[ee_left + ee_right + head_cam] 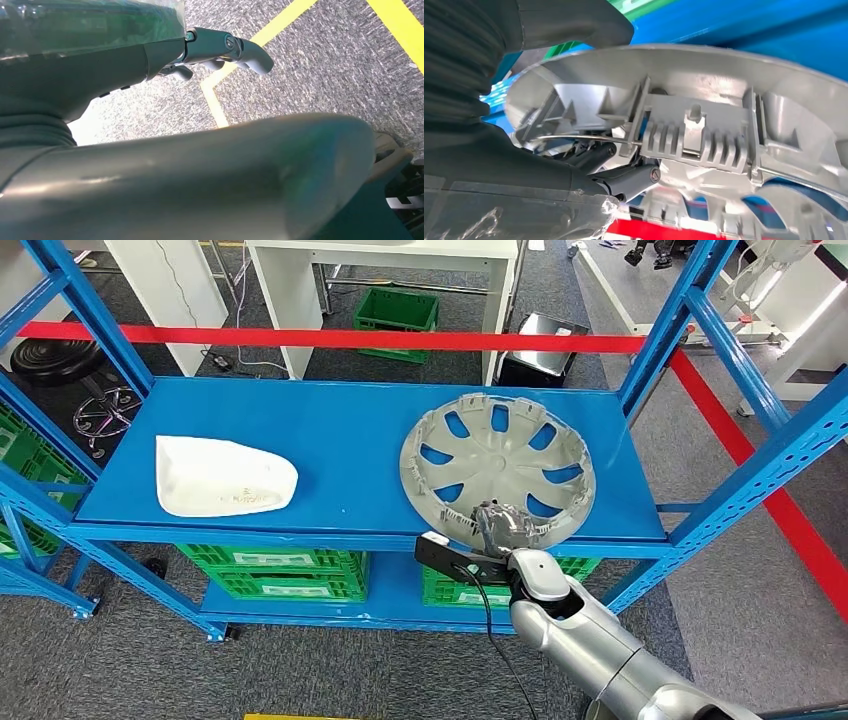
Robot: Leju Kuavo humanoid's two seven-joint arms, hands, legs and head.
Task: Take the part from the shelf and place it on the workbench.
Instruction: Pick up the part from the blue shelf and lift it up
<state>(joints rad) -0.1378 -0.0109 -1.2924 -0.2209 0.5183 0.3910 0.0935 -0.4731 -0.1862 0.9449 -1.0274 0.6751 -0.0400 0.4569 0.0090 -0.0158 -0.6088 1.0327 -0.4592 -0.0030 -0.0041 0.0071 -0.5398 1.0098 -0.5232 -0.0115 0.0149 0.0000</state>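
The hubcap (497,470) lies face down on the blue shelf (350,430), at its right end, with its near rim at the shelf's front edge. The right hand (497,525) is at that near rim; in the right wrist view its fingers (624,181) reach under the rim's ribbed clips, gripping the edge. A white cover (222,478) lies on the shelf well to the left. The left hand (220,50) hangs over grey carpet with yellow floor lines, fingers loosely curled, holding nothing.
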